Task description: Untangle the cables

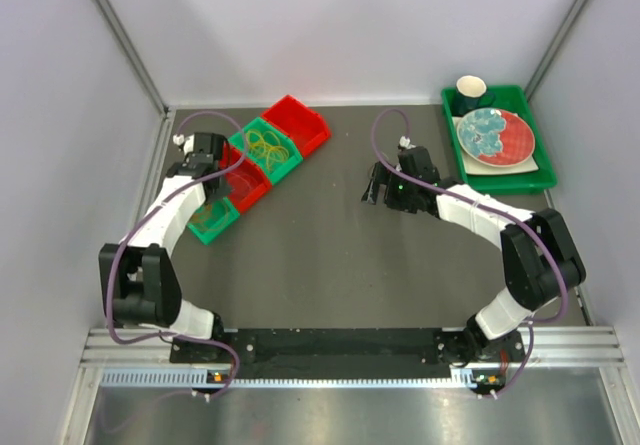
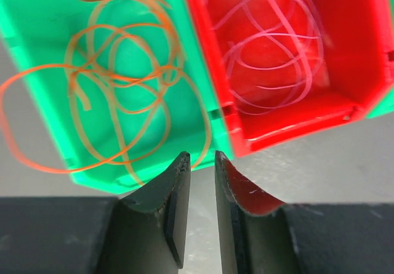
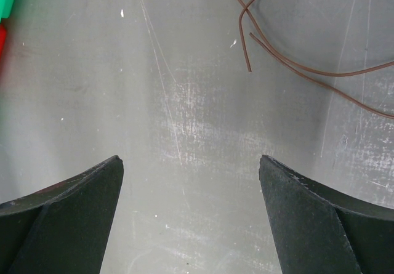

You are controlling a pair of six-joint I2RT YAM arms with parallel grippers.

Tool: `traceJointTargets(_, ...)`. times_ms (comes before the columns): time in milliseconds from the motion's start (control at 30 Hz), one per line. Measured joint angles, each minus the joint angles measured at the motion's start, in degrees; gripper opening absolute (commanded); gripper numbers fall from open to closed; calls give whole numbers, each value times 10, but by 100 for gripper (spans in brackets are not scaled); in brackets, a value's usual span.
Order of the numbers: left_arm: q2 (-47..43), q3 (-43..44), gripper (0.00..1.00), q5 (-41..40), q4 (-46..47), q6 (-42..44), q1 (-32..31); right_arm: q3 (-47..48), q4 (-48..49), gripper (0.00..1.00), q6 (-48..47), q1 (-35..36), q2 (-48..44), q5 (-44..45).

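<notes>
Thin orange cables [image 2: 117,95] lie curled in a green bin [image 2: 31,34], and one loop hangs out over its left rim. Pale red cables [image 2: 277,46] coil in the red bin [image 2: 295,117] beside it. My left gripper [image 2: 201,157] hovers at the near edge of these two bins, its jaws a narrow gap apart with nothing between them. Yellow cables [image 1: 265,148] fill another green bin. A dark brown cable [image 3: 295,64] lies on the table ahead and to the right of my right gripper [image 3: 191,160], which is wide open and holds nothing.
Several red and green bins stand in a diagonal row at the back left, ending in a red bin [image 1: 300,125]. A green tray [image 1: 500,180] at the back right holds a plate [image 1: 495,135] and a cup [image 1: 471,90]. White walls close in the table.
</notes>
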Motion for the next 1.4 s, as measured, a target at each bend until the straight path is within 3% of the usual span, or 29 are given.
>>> traceJointTargets(167,-23,-4,37,-60,-29,13,1,0,0,90,-1,0,0,4)
traceJointTargets(267,-39,-11,45,-114,-51,1,1,0,0,90,-2,0,0,5)
traceJointTargets(433,-132,-68,54,-152,-53,-18,27,0,-1,90,-4,0,0,5)
traceJointTargets(633,-156,-85,56,-92,-42,-23,151,0,0,90,-4,0,0,4)
traceJointTargets(800,-120,-122,55,4,-26,-31,207,0,0,90,-5,0,0,-2)
traceJointTargets(1033,-111,-173,48,89,29,-52,243,0,1,90,-6,0,0,-6)
traceJointTargets(1400,-201,-181,43,99,88,-76,243,0,1,90,-6,0,0,-14)
